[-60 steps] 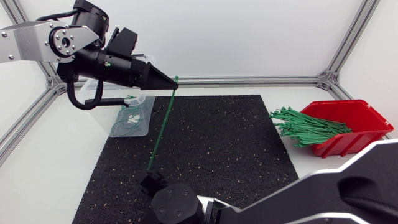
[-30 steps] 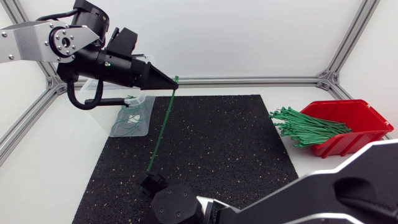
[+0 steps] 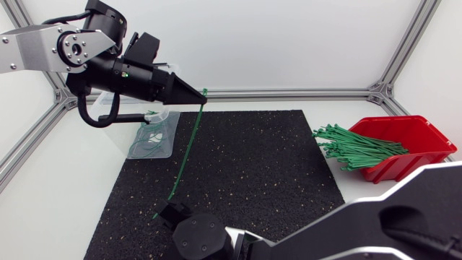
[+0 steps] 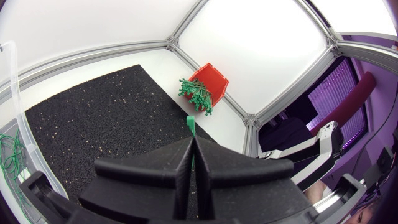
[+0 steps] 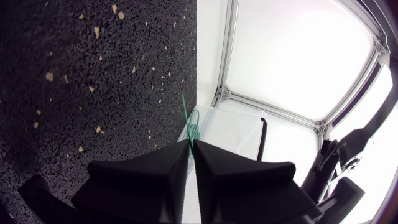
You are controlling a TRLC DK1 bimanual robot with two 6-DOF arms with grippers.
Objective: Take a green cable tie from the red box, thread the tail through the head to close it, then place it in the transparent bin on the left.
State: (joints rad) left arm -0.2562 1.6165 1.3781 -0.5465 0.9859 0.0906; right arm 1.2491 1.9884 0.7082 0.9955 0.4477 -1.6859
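1. Your left gripper (image 3: 201,100) clamps shut on one end of the green cable tie (image 3: 186,155); steady it.
2. Your right gripper (image 3: 175,210), closed on the other end (tip pokes past), should curl it toward those fingers.

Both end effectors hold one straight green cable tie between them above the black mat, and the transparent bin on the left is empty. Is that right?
Not quite. The transparent plastic bin is not empty: the head view shows looped green ties in it. The rest stands: left end effector and right end effector hold one straight green cable tie above the black speckled mat.
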